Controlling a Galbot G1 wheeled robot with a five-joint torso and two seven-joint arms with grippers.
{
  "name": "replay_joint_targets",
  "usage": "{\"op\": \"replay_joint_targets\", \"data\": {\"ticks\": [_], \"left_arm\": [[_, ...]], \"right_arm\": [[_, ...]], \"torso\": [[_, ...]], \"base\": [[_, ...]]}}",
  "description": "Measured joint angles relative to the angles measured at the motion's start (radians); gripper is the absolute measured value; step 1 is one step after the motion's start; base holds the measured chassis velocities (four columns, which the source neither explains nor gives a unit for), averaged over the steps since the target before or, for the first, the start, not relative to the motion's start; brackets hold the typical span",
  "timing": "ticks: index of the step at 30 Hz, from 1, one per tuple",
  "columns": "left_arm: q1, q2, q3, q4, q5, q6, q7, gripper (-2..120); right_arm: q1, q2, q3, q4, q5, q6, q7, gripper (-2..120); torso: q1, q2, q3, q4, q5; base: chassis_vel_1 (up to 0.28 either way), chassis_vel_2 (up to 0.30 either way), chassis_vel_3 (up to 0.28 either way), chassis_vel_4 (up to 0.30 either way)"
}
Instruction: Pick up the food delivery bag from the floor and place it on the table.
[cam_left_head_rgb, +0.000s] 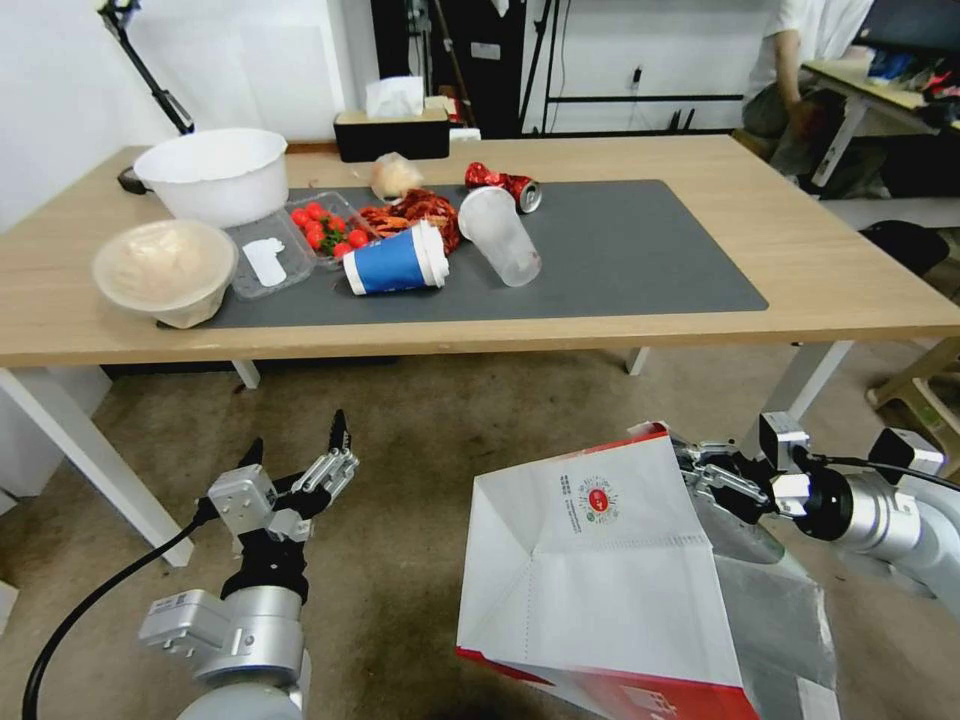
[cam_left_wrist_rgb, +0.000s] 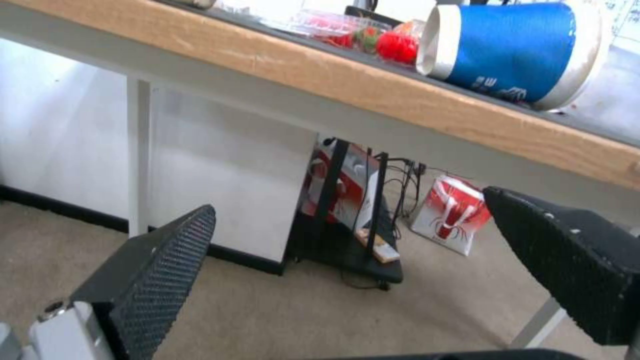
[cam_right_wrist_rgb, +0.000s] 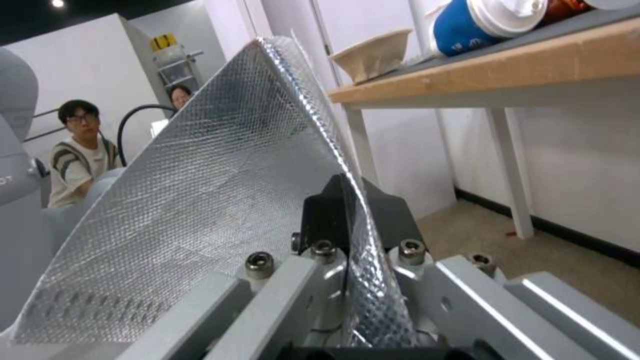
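Silver foil lines the food delivery bag (cam_left_head_rgb: 600, 570), and the right gripper (cam_left_head_rgb: 700, 470) has its jaws pinched tight on the bag's top edge. In the right wrist view the foil wall (cam_right_wrist_rgb: 220, 200) runs straight between the two closed jaws. The bag hangs tilted below and beside those jaws, over the floor (cam_left_head_rgb: 420, 450), in front of the bench (cam_left_head_rgb: 800, 270) and lower than its top. The left gripper (cam_left_head_rgb: 300, 455) waits well apart from the bag with its jaws spread wide and nothing between them. Up past those open jaws, a blue cup (cam_left_wrist_rgb: 513, 50) lies on its side near the bench edge.
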Motion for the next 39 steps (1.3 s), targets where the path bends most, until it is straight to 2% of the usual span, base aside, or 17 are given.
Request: {"op": "replay_joint_targets", "data": {"ticks": [28, 39], "left_arm": [[0.009, -0.005, 0.007, -0.010, 0.006, -0.003, 0.002, 100], [0.008, -0.006, 0.008, -0.011, 0.005, -0.006, 0.001, 100]], "right_arm": [[-0.018, 0.005, 0.010, 0.019, 0.000, 0.000, -0.006, 0], [-0.018, 0.005, 0.010, 0.018, -0.003, 0.000, -0.008, 0]], "torso": [[0.047, 0.123, 0.075, 0.0000, 0.0000], [0.060, 0.156, 0.095, 0.0000, 0.0000]], "base": [[0.000, 0.000, 0.000, 0.000], [0.000, 0.000, 0.000, 0.000]]}}
